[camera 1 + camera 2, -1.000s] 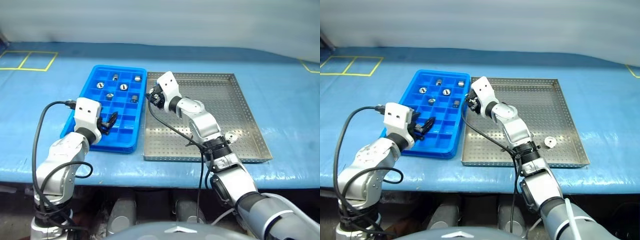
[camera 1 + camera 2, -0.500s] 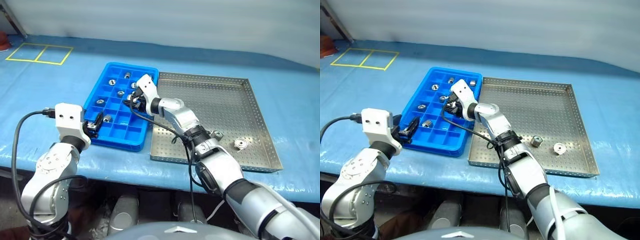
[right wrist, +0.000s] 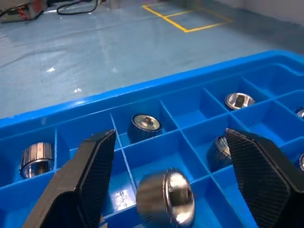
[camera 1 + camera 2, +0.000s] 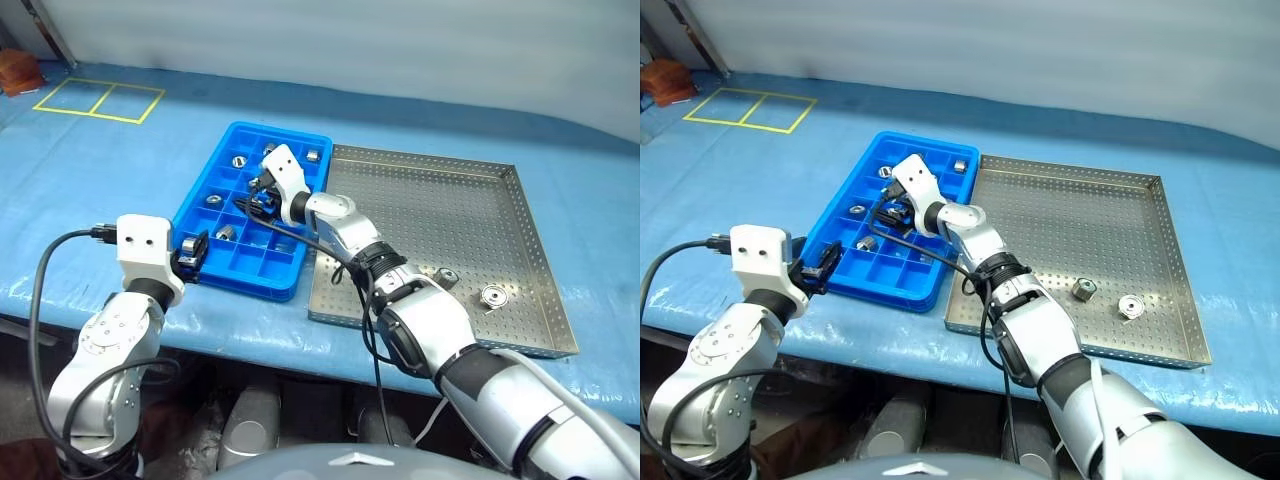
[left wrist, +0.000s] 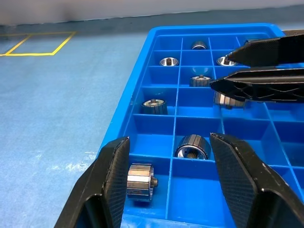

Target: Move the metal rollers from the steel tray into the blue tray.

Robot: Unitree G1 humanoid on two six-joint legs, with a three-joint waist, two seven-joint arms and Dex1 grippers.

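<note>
The blue tray (image 4: 262, 266) lies left of the steel tray (image 4: 430, 200). Several metal rollers (image 5: 192, 146) sit in the blue tray's compartments. Two more rollers (image 4: 446, 276) (image 4: 492, 296) rest near the steel tray's front right. My right gripper (image 4: 258, 195) hovers open over the middle of the blue tray. In the right wrist view a blurred roller (image 3: 166, 197) lies loose in a compartment below its spread fingers (image 3: 95, 161). My left gripper (image 4: 193, 255) is open and empty at the blue tray's near left corner, next to a roller (image 5: 140, 181).
Both trays sit on a blue table cover (image 4: 90, 180) near its front edge. Yellow tape squares (image 4: 100, 100) mark the far left. A black cable (image 4: 330, 255) hangs from my right wrist across the seam between the trays.
The camera swung left. My right gripper moved from the trays' seam out over the blue tray and opened, letting go of a roller. The left gripper moved left to the tray's near corner.
</note>
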